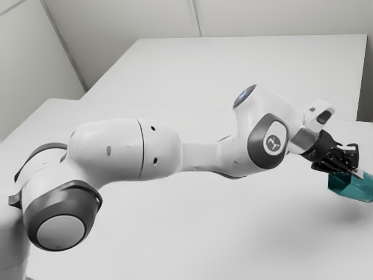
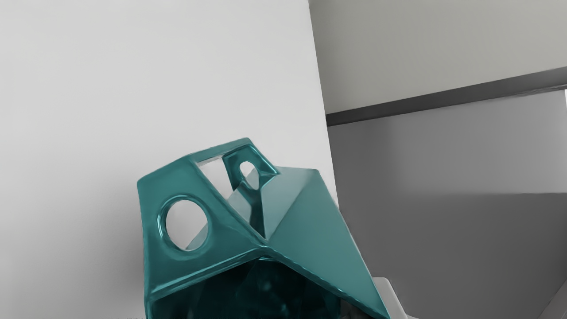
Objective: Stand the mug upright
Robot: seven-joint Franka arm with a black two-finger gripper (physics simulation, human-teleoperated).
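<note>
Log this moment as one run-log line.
task: set mug upright | gripper: at mug | teal faceted mug: tilted, not upright | interior: visible from wrist camera | grip: unclear

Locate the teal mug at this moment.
The teal mug is at the exterior view's right edge, partly cut off, just below the black gripper.

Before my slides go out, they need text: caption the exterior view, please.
A Franka arm reaches across a pale table, its black gripper at a teal mug.

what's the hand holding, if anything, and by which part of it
The teal mug, tilted, seems pinched in the hand by its side wall, at the open rim.
</note>
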